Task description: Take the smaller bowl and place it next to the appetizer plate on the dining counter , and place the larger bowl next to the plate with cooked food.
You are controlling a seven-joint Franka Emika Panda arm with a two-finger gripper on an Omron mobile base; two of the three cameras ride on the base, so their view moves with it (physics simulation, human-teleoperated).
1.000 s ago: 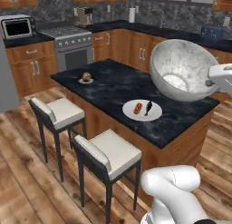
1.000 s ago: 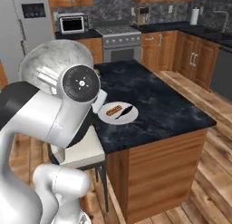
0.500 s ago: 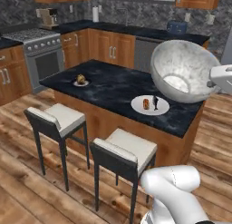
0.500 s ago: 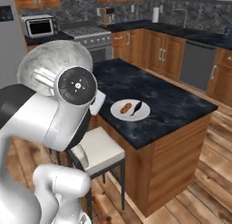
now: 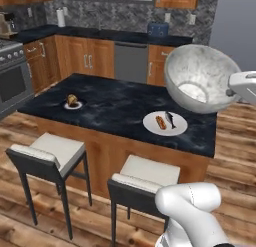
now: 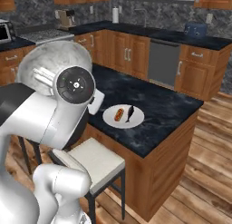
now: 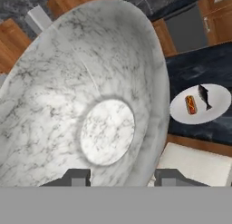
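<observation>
The larger bowl [image 5: 201,78], grey-white marbled and deep, hangs tilted in the air close to the robot, short of the table, pinched at its rim by the end effector [image 7: 121,177]. Bare dark tabletop surrounds the plate with cooked food [image 5: 165,123].

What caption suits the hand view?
Gripper holds the larger bowl tilted in the air, still away from the dining counter and the plate with cooked food.
</observation>
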